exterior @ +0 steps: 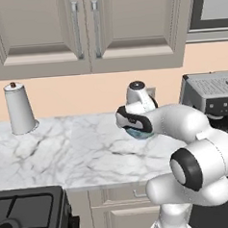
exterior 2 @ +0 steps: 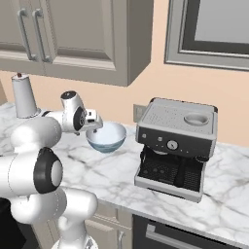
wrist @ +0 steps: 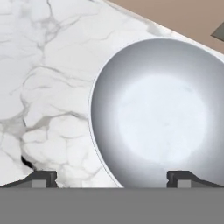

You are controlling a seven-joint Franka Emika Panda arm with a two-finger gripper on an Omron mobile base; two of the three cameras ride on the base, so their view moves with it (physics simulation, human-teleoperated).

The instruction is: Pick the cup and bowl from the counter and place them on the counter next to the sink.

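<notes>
Gripper (wrist: 112,177) fingers spread wide above bowl (wrist: 162,113), rim at 7 o'clock; nothing lifted, both placements pending.

Glossy white rounded arm (exterior: 184,130), dark bands at the joints, small dark pincer (wrist: 111,178) tips
</notes>
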